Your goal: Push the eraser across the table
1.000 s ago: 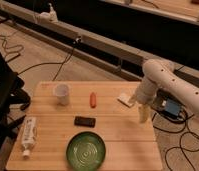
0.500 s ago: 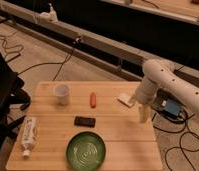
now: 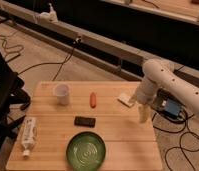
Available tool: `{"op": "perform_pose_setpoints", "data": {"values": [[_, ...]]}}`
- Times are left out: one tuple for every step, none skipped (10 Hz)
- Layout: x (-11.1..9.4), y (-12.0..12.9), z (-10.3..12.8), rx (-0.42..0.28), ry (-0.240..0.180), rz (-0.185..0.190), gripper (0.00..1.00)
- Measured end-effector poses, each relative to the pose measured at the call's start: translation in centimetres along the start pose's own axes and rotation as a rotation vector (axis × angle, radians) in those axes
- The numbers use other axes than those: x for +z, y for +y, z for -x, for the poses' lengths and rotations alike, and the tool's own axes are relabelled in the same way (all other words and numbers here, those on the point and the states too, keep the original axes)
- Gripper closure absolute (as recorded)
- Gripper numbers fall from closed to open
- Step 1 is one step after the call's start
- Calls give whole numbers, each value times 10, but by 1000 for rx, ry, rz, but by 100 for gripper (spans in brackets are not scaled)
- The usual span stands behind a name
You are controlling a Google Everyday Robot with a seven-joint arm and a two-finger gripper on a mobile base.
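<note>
**Eraser sat mid-bench, gripper wide and well off to one side**

The eraser (image 3: 85, 121) lay flat near the middle of the bench (image 3: 120, 137), its long side running left to right in the camera view. The green plate (image 3: 86, 150) was just beside it on the near side. The orange-red oblong thing (image 3: 92, 100) and the white cup (image 3: 61, 93) stood farther back, clear of it. A white tube (image 3: 28, 135) lay on its side near the left edge, and a small white flat piece (image 3: 125, 99) rested toward the right rear.

The gripper (image 3: 142, 114) hung from the white arm (image 3: 163, 82), pointing down over the bench's right edge in the view. It was spread wide, carried nothing, and was well apart from the eraser. Its tips were well clear of the wood.

The eraser looked like a small, light, stiff block, low to the surface and not fragile. Being rubber, it would probably drag on the grained planks rather than glide, so a steady shove seemed better suited than a tap. No lift was called for, only contact. The likely place was the middle of its right short end, taken low, close to the wood, so the tip would not ride over the flat top. That end was narrow, so a touch off centre could have swivelled the block instead of sending it straight. The nearby plate left little room on the near side. A push leftward along its length appeared to have the freest path.
</note>
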Motion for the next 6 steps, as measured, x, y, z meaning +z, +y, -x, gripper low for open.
{"op": "perform_pose_setpoints", "data": {"values": [[0,0,0,0,-1,0,20],[0,0,0,0,0,0,20],[0,0,0,0,0,0,20],[0,0,0,0,-1,0,20],[0,0,0,0,0,0,21],[0,0,0,0,0,0,28]]}}
